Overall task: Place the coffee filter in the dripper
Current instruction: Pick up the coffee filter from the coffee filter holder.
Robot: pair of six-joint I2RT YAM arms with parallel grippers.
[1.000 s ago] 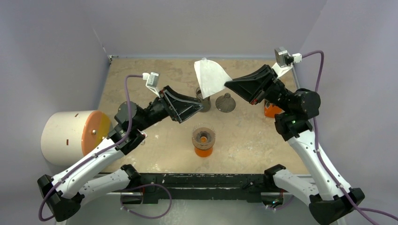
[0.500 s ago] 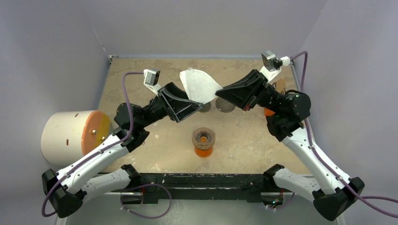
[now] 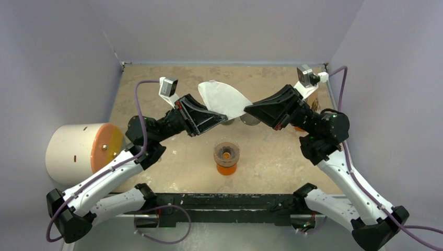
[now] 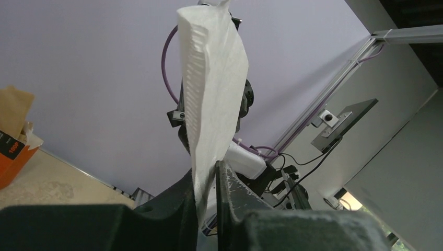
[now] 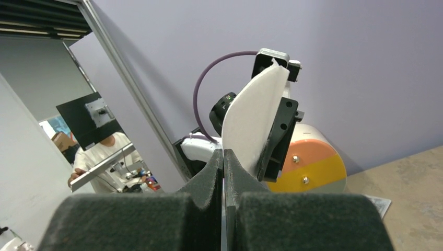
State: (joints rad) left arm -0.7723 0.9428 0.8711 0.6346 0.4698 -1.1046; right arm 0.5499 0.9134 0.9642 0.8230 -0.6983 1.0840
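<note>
Top external, coffee filter (image 3: 222, 98): held aloft, beyond the dripper (image 3: 226, 152).
Left gripper (image 3: 222, 117): clamped on one edge.
Right gripper (image 3: 247, 109): clamped on opposite edge.

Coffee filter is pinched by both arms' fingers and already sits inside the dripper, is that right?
Not quite. The left fingers and right fingers do pinch the coffee filter, but the top external view shows it held in the air, apart from the dripper.
</note>
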